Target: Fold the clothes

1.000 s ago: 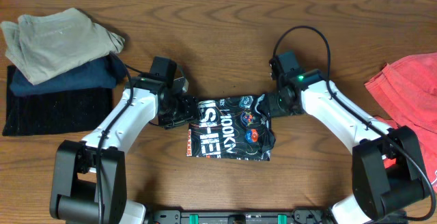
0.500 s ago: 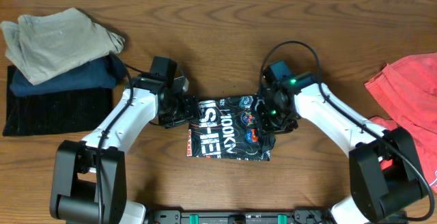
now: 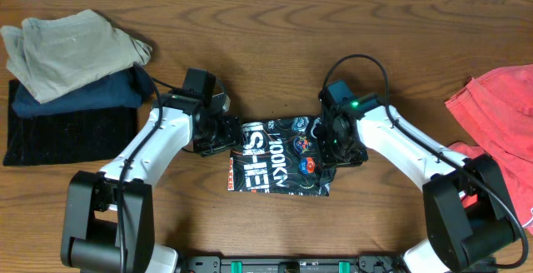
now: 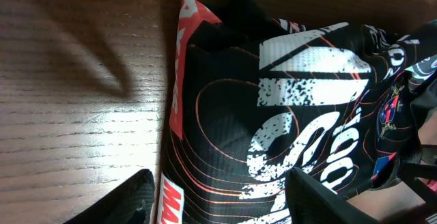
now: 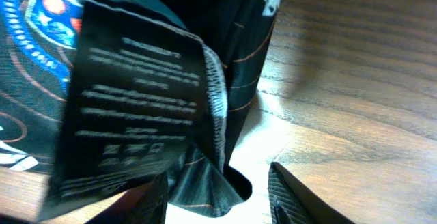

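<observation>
Jersey [image 3: 279, 161] lying folded at centre of table [image 3: 266, 40].
Left tool [image 4: 218, 191] stands open astride its left edge; right tool [image 5: 218, 197], part open, flanks a loose fold beside the care label [image 5: 136, 108], gripping nothing.

Slick printed jersey cloth lying on varnished wood.
The black jersey [image 3: 279, 166] is showing a smooth, faintly sheeny synthetic knit with matt white and orange print between the left gripper [image 4: 229, 200] and its matt black plastic fingers [image 4: 133, 198]. Just ahead of the right gripper [image 5: 222, 200], the woven care label [image 5: 136, 101] is showing an overlocked thread edge. Around both, the grained wooden table [image 3: 400, 23] is gleaming semi-gloss.
</observation>
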You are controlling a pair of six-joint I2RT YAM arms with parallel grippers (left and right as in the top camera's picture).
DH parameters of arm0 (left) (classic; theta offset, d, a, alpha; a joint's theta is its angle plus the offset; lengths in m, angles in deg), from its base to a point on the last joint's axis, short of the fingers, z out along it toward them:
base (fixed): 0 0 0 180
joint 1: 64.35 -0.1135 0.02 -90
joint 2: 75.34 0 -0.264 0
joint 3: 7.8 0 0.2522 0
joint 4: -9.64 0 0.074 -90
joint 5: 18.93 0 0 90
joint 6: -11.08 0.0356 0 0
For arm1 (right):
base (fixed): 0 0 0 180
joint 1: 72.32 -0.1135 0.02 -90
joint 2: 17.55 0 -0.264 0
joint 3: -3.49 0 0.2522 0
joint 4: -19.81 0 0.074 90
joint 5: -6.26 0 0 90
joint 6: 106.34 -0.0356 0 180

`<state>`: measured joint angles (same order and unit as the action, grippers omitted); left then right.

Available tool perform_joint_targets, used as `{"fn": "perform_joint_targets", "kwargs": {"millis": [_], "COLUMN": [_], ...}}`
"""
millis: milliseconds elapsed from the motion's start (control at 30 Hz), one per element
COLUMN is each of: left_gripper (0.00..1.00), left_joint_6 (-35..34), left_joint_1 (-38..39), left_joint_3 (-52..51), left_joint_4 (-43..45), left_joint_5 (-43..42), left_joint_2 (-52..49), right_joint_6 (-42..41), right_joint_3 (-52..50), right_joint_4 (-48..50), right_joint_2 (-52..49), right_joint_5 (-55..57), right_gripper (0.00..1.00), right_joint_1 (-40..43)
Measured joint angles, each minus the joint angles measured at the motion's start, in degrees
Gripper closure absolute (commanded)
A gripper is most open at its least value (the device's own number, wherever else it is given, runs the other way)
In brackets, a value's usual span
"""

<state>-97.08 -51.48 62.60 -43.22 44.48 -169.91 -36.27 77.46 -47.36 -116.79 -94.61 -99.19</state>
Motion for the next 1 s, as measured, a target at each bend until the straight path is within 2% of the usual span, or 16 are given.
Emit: {"fn": "perform_joint_targets", "kwargs": {"millis": [100, 133, 200, 233, 300, 500, 733, 767, 867, 1000], "left_gripper": [0.37, 0.37, 0.37, 0.37, 0.37, 0.37, 0.36, 0.31, 0.29, 0.26], "left_joint_6": [0.00, 0.00, -0.02, -0.02, 0.00, -0.02, 0.00, 0.00, 0.00, -0.02], "left_joint_1": [0.00, 0.00, 0.00, 0.00, 0.00, 0.00, 0.00, 0.00, 0.00, 0.00], "left_joint_3": [0.00, 0.00, 0.00, 0.00, 0.00, 0.00, 0.00, 0.00, 0.00, 0.00], "left_joint_4": [0.00, 0.02, 0.02, 0.02, 0.02, 0.02, 0.04, 0.04, 0.04, 0.07], "left_joint_5": [0.00, 0.00, 0.00, 0.00, 0.00, 0.00, 0.00, 0.00, 0.00, 0.00], "left_joint_2": [0.00, 0.00, 0.00, 0.00, 0.00, 0.00, 0.00, 0.00, 0.00, 0.00], "right_joint_6": [-0.42, -0.46, -0.39, -0.50, -0.79, -0.46, 0.85, 0.90, 0.85, 0.61], "right_joint_3": [-1.75, -2.34, -3.41, -3.98, -4.52, -4.57, -4.59, -4.70, -5.38, -6.08], "right_joint_4": [1.92, 2.80, 4.57, 5.31, 5.73, 5.33, -4.04, -4.94, -5.49, -3.02], "right_joint_2": [0.00, 0.00, 0.00, 0.00, 0.00, 1.01, 2.99, 2.99, 2.99, 2.99], "right_joint_5": [-0.90, -1.46, -2.84, -3.74, -5.46, -10.71, -11.37, -10.43, -7.56, -4.31], "right_gripper": [0.63, 0.68, 0.94, 0.99, 0.99, 0.99, 0.99, 0.98, 0.74, 0.60], "right_joint_1": [-1.29, -1.81, -2.58, -2.84, -3.06, -3.04, -2.93, -2.93, -2.93, -2.93]}}
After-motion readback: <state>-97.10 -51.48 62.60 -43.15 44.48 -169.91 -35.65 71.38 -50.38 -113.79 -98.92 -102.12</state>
